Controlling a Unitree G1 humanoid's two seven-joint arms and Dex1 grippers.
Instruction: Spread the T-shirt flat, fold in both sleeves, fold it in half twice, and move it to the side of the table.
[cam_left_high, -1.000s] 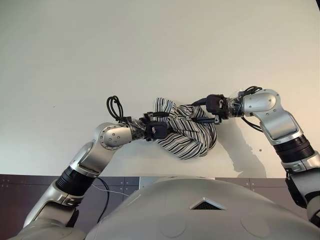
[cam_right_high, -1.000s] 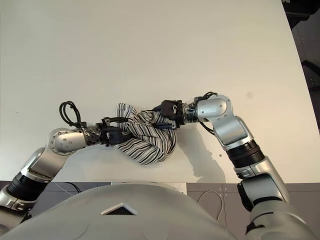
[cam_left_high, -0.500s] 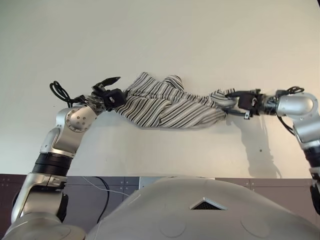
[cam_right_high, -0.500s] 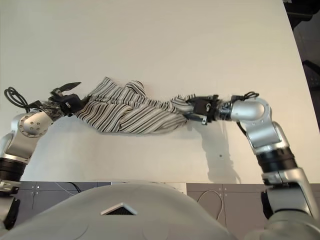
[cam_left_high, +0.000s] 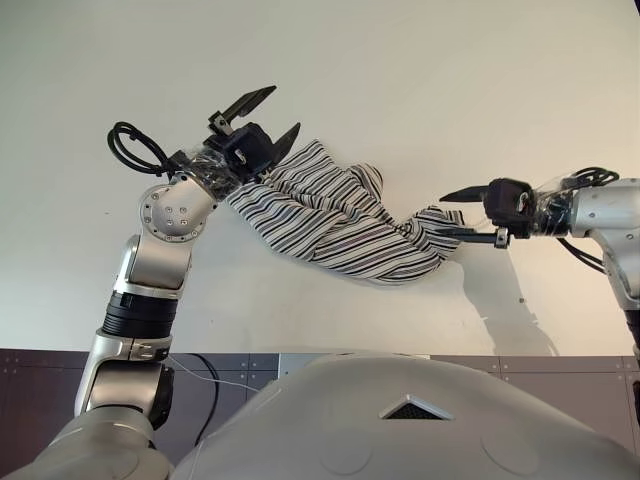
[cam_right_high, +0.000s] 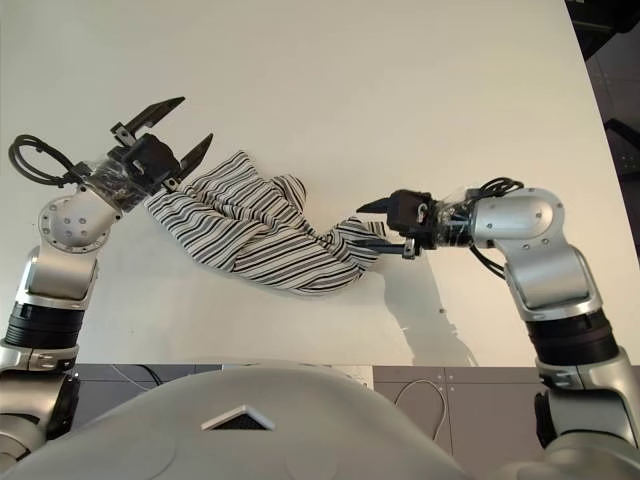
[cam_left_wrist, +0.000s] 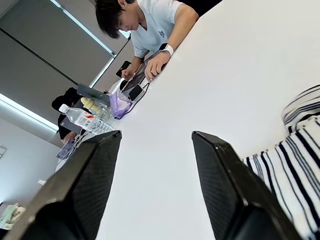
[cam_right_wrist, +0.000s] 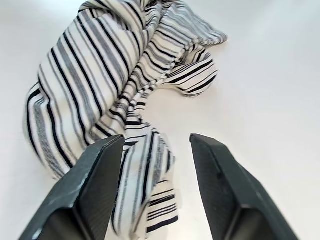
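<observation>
T-shirt lies on the white bench as a twisted, bunched rope between the two sets of jaws, far from flat. From the head views, the left jaws are spread wide and hold nothing. They sit raised just past the end of the cloth nearest them, tips aimed away from it. The right jaws are parted too, with the other end of the shirt just ahead of their tips.

In the left wrist view, bare bench shows through the wide gap between the fingers. Striped cloth lies outside one of them, not between.

In the right wrist view, the fingers stand apart, and a crumpled fold runs from ahead of them down into the gap.

The likely trouble is a blind regrasp. If either set of jaws closes on this heap, it may pinch several layers or a mid-body fold rather than a hem or shoulder. Pulling apart would then tighten the twist instead of opening the shirt. The left jaws, pointed off the cloth, could also close on nothing.
</observation>
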